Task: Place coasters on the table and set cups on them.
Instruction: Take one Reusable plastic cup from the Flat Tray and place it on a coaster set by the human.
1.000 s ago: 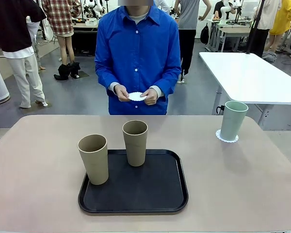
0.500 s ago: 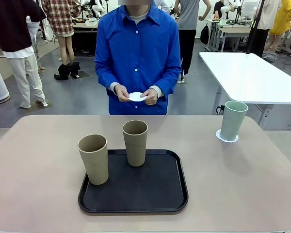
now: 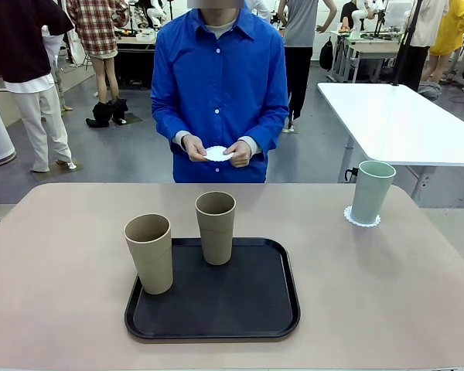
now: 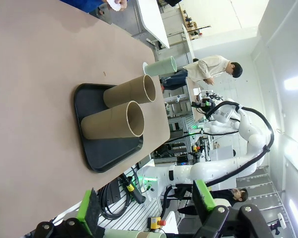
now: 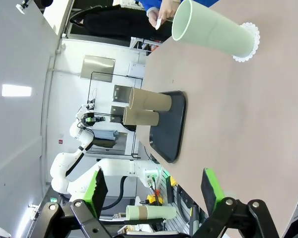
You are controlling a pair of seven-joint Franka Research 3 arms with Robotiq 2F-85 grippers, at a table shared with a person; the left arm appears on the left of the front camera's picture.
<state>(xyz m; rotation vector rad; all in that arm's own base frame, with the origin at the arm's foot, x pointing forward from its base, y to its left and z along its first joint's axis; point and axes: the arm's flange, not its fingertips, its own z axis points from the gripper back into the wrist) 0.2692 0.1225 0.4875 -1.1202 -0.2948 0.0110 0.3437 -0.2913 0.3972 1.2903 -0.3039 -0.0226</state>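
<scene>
while nothing has shifted, the left gripper (image 4: 145, 208) gapes empty; two tan-brown matte tumblers (image 3: 149, 253) (image 3: 216, 228) wait on the black rounded tray (image 3: 255, 309); far side, a person's hands (image 3: 238, 152) hold a white lacy coaster (image 3: 216, 153); far right, the mint green tumbler (image 3: 371, 192) tops a matching coaster (image 3: 361, 219); right gripper (image 5: 154, 191) wide, empty. two settings remain.

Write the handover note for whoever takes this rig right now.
Left gripper: open, empty. Right gripper: open, empty.
Done: the mint green cup stands on a coaster on the table, far right.
The person holds another white coaster beyond the far edge.
Two tan cups stand on the black tray, no coasters under them.
Left: lay coasters on the table and set each tan cup on one.
</scene>
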